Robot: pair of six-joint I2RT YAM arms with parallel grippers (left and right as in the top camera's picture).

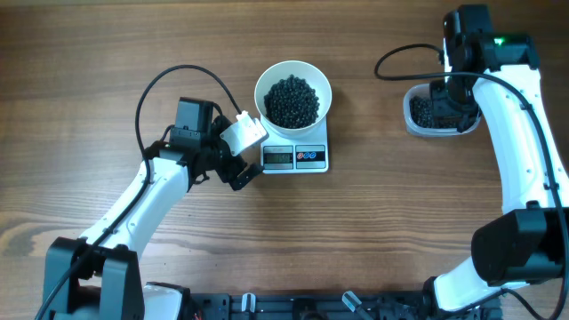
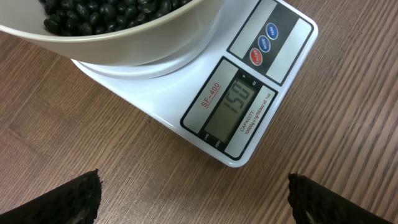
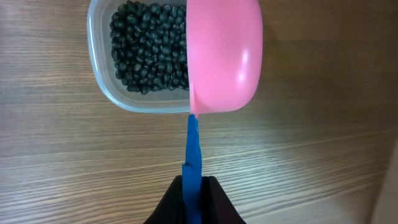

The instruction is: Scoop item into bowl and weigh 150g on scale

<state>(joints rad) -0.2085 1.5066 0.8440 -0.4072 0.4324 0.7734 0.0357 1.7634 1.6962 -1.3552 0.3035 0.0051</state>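
Jaws of my right gripper [image 3: 193, 186] pinch the blue handle [image 3: 193, 149] of the pink scoop [image 3: 224, 56] over the tub [image 3: 102, 87]; my left gripper [image 2: 196, 193] stands wide, empty, beside the scale [image 2: 280, 50]. Beans [image 1: 292, 100] fill the bowl [image 1: 263, 84] on the scale, display [image 2: 231, 107] apparently near target: I judge scooping finished, next confirm the reading.

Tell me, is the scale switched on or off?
On: the display of the scale shows digits, apparently 150, with the white bowl on it.

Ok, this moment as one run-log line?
left gripper: open, by scale | right gripper: shut on pink scoop over clear tub | white bowl: on scale, holding black beans
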